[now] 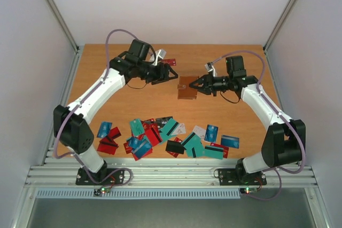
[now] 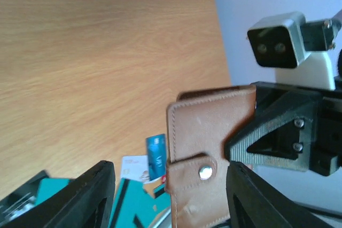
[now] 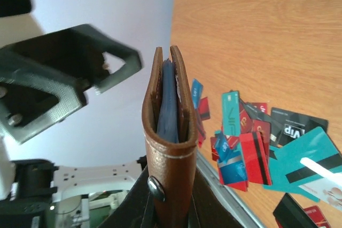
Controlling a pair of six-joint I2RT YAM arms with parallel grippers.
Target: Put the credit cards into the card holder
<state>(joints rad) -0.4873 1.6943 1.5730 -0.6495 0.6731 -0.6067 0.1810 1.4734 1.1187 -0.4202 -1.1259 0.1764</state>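
Observation:
The brown card holder [image 1: 187,88] hangs above the middle of the table, folded closed, with my right gripper [image 1: 199,85] shut on the edge opposite its snap tab. In the right wrist view the card holder [image 3: 170,132] stands edge-on above my right gripper [image 3: 171,206], and bluish plastic sleeves sit inside it. My left gripper [image 1: 173,75] is open just left of the holder. In the left wrist view the card holder [image 2: 211,132] shows between the spread fingers of my left gripper [image 2: 168,198], nearer the right finger. Several credit cards [image 1: 171,137] lie scattered near the front edge.
One red card [image 1: 170,61] lies alone at the back, behind the left arm. The wooden table [image 1: 107,73] is walled by white panels on three sides. A metal rail [image 1: 171,174] runs along the front by the arm bases.

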